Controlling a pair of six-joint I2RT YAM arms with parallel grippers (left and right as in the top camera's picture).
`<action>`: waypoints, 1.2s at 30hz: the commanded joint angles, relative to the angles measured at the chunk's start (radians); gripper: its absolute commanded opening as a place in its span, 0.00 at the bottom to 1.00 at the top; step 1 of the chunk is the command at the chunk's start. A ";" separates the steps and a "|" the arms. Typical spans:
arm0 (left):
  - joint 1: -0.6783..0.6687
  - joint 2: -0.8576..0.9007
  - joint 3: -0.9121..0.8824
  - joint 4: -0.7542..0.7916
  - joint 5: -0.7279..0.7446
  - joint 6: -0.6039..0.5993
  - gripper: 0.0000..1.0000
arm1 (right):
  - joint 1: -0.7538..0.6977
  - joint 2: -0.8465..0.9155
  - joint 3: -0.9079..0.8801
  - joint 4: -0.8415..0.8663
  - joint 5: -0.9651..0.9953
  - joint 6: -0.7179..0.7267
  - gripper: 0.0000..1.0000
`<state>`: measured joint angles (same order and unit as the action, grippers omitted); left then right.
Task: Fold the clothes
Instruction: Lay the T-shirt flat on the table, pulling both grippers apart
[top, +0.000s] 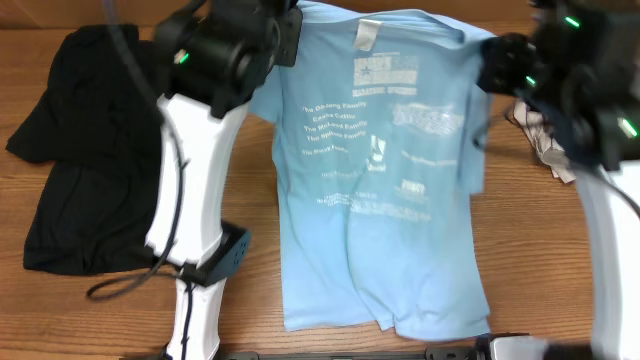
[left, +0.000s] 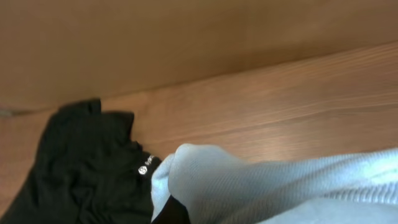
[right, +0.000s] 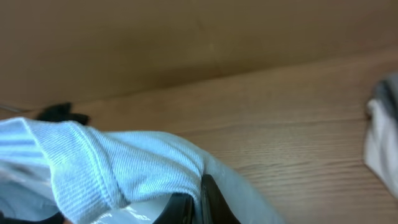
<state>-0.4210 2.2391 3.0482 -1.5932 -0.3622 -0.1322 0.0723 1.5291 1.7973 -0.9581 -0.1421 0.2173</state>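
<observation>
The clothes, a light blue T-shirt (top: 385, 180), hang from my grippers over the middle of the table with the white printed text facing up and the collar at the far end. My left gripper (top: 292, 35) is shut on the shirt's far left shoulder. In the left wrist view that bunched blue fabric (left: 249, 186) covers the fingers almost entirely. My right gripper (top: 490, 62) is shut on the far right shoulder. In the right wrist view its dark fingers (right: 214, 205) pinch a fold of the ribbed blue cloth (right: 124, 168). Both held corners look raised off the table.
A black shirt (top: 85, 150) with a small white logo (left: 144, 168) lies crumpled at the left. Grey and beige garments (top: 540, 135) sit at the right edge. A brown wall (right: 186, 43) rises behind the table.
</observation>
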 joint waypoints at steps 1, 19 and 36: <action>0.070 0.128 0.001 0.035 -0.106 -0.052 0.04 | -0.029 0.160 -0.003 0.060 0.062 0.010 0.04; 0.103 0.618 0.000 0.520 -0.044 -0.051 0.05 | -0.028 0.695 -0.003 0.749 0.061 0.011 0.14; 0.127 0.474 0.088 0.255 0.097 -0.022 1.00 | -0.040 0.464 0.037 0.398 -0.023 0.011 1.00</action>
<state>-0.2981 2.8384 3.0852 -1.2919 -0.3504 -0.1654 0.0360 2.1551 1.7954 -0.5037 -0.1112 0.2291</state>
